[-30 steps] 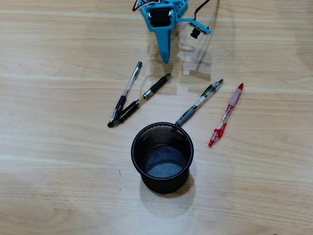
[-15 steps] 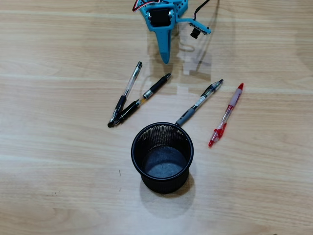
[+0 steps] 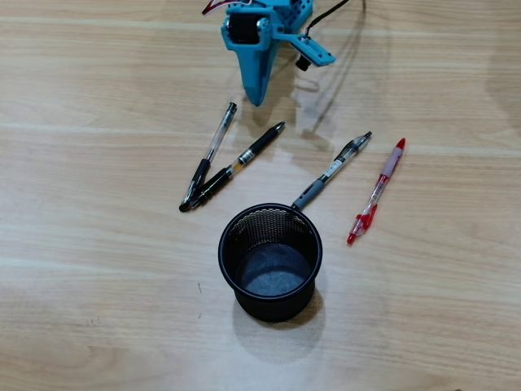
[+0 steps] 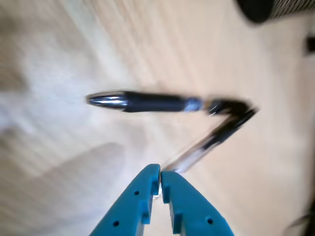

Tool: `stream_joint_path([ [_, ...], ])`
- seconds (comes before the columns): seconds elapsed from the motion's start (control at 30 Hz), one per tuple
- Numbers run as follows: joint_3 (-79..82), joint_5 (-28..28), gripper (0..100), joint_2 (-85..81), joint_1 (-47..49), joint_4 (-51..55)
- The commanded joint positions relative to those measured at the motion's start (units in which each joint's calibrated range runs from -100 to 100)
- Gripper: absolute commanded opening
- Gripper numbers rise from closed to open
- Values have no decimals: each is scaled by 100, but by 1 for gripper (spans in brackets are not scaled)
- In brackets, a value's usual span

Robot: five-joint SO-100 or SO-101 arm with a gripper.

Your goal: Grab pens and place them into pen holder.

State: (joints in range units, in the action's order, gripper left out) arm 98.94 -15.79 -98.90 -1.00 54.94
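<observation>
Four pens lie on the wooden table behind the black mesh pen holder (image 3: 270,261). A clear-barrelled black pen (image 3: 209,154) and a black pen (image 3: 241,161) form a V, touching at their lower ends. To the right, a grey-grip pen (image 3: 332,170) reaches the holder's rim, and a red pen (image 3: 377,190) lies farthest right. My blue gripper (image 3: 254,99) hangs shut and empty above the table just behind the V pair. In the blurred wrist view the gripper's tips (image 4: 160,169) meet right above the clear pen's tip (image 4: 211,140), with the black pen (image 4: 157,103) beyond it and the holder (image 4: 275,9) at the top right.
The table (image 3: 98,244) is bare wood on the left and in front. The arm's cable (image 3: 334,12) hangs at the top edge beside the gripper.
The gripper has swung to the left in the overhead view, from above the gap between the pens toward the tip of the clear-barrelled pen. The pens and holder have not moved.
</observation>
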Motion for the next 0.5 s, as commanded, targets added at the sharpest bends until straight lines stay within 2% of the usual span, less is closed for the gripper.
stream_joint_path([
  [0.0, 34, -1437, 2, -17, -106, 351],
  [0.03, 34, -1997, 2, -9, -151, 351],
  [0.1, 34, -2222, 2, -9, -270, 351],
  [0.3, -310, -2479, 2, 212, -325, 287],
  [0.47, -2038, -2563, 2, 1783, -554, 342],
])
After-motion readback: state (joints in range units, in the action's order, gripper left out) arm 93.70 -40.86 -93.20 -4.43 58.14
